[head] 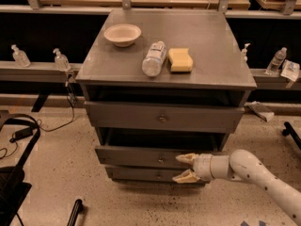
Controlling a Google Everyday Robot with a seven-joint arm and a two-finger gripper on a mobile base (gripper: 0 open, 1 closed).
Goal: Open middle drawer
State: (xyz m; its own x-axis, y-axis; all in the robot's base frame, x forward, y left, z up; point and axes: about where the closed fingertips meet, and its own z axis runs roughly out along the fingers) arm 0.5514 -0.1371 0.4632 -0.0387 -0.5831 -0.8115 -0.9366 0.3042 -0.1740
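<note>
The grey cabinet (221, 55) has three drawer fronts. The middle drawer (131, 155) is a shallow grey front with a small round knob (161, 160). It stands out a little from the cabinet, with a dark gap above it. My gripper (185, 167) comes in from the right on a white arm, just right of the knob. It is open: the upper fingertip (184, 158) lies against the middle drawer's front and the lower one is in front of the bottom drawer (136, 173). It holds nothing. The taller top drawer (122, 116) is above.
On the cabinet top are a white bowl (122, 34), a lying plastic bottle (154, 58) and a yellow sponge (180, 60). Small bottles (60, 59) stand on a rail behind. Black cables (19, 133) and a black frame lie on the floor at left.
</note>
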